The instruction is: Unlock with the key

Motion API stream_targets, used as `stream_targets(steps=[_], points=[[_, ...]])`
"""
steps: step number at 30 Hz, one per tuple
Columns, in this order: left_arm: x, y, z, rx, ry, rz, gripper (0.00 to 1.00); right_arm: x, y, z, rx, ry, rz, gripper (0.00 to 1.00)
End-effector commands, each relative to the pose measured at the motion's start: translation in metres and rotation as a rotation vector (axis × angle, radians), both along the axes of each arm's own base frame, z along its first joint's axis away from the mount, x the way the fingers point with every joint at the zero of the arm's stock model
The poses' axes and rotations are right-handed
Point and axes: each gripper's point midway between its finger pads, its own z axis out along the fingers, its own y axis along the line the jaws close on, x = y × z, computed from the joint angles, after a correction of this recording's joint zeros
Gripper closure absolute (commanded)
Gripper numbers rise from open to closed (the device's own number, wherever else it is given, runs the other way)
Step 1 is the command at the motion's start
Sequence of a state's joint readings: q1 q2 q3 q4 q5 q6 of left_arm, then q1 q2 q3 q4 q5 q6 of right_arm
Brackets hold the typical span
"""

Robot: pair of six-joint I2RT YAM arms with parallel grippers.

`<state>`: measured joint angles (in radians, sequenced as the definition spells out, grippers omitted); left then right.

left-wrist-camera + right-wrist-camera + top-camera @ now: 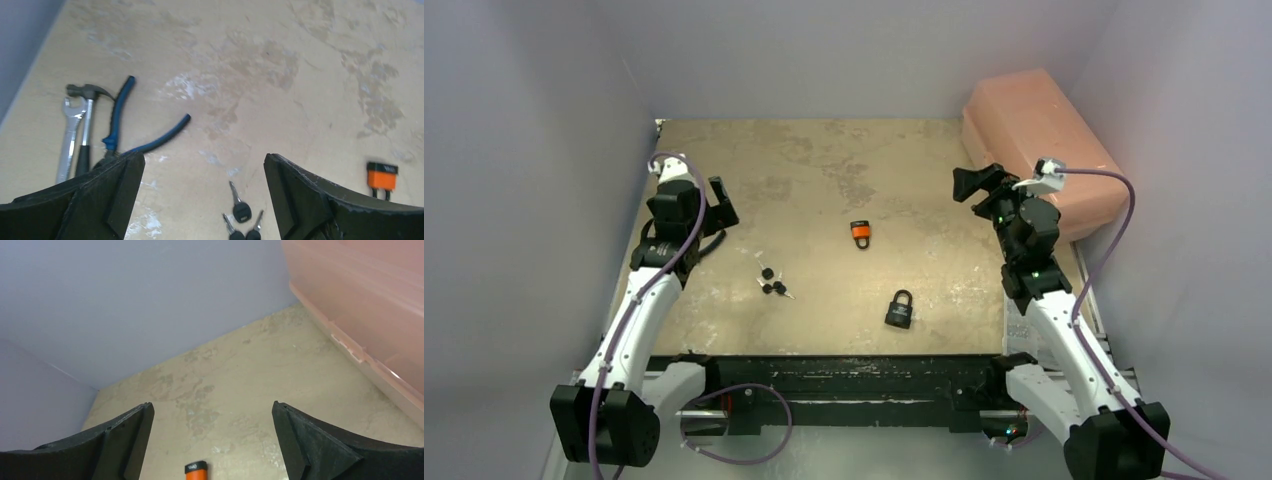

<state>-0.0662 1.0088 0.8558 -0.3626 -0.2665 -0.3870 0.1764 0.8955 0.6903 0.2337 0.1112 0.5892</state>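
Three small keys are lying bunched on the tabletop, well to the left of the black padlock. They are appearing light, thin and stiff, with metal blades and black plastic heads. Lying flat, they are likely to be slipping under a pinch, so taking hold across a black head is looking safest. The black padlock, a compact block with a curved shackle, is probably handling as dense and rigid; gripping its flat body sides is advisable. An orange padlock is sitting just beyond the black padlock. Left fingers and right fingers are standing spread, holding nothing. The tabletop is showing a worn, mottled finish.
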Motion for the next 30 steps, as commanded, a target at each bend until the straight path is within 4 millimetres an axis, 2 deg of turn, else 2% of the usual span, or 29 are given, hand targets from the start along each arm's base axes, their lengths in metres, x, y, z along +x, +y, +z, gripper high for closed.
stream_targets(steps=[1,3,8,13,16,23,26,30], points=[[0.009,-0.039,0.002,-0.076,-0.017,-0.206,0.01,0.001,0.006,-0.007,-0.075,0.037,0.047,0.01],[0.01,-0.052,-0.004,-0.081,0.011,-0.255,0.01,0.002,0.027,-0.013,-0.171,0.039,0.176,0.01],[0.006,-0.092,-0.019,0.0,0.084,-0.37,0.04,0.012,0.068,-0.032,-0.266,0.195,0.253,0.01],[0.004,-0.11,-0.026,-0.026,0.11,-0.45,0.17,0.01,0.103,-0.043,-0.309,0.297,0.343,0.01],[0.002,-0.116,-0.03,-0.028,0.125,-0.485,0.19,0.002,0.116,-0.06,-0.367,0.396,0.366,0.01],[-0.004,-0.133,-0.04,-0.039,0.167,-0.562,0.23,-0.028,0.145,-0.121,-0.378,0.606,0.441,0.01],[-0.005,-0.134,-0.04,-0.043,0.172,-0.569,0.25,-0.026,0.159,-0.137,-0.348,0.641,0.445,0.02],[-0.005,-0.129,-0.043,-0.026,0.184,-0.542,0.25,-0.01,0.176,-0.152,-0.348,0.676,0.439,0.02]])
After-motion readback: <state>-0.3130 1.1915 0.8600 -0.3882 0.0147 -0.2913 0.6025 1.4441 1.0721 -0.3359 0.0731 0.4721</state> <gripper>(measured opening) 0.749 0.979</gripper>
